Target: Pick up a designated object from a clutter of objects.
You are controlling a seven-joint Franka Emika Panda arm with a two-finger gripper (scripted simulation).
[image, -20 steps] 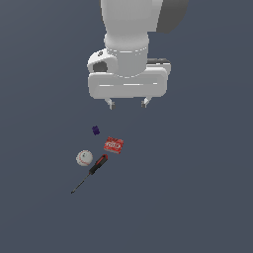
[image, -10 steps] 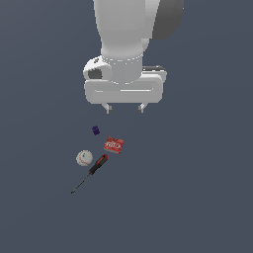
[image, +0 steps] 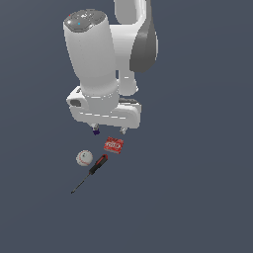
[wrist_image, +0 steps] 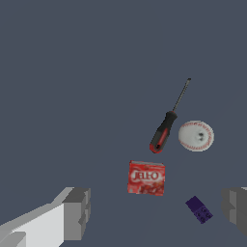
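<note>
The white baseball with red stitching (image: 84, 158) lies on the grey floor, also in the wrist view (wrist_image: 196, 135). Beside it lies the screwdriver with the red-and-black handle (image: 93, 170) (wrist_image: 165, 127). The flat red box with white print (image: 113, 145) (wrist_image: 146, 177) lies a little apart from them. The tiny dark purple block (image: 96, 131) (wrist_image: 198, 209) shows partly under the hand. My gripper (image: 109, 130) (wrist_image: 157, 214) is open and empty. It hangs above the block and the box, apart from the baseball.
The white arm (image: 96, 64) rises behind the clutter in the exterior view. The floor (image: 197, 188) is plain dark grey all around, with no other objects or edges in view.
The arm has swung down and toward the clutter. The hand now hangs over the purple block and red box. The objects have not moved.
</note>
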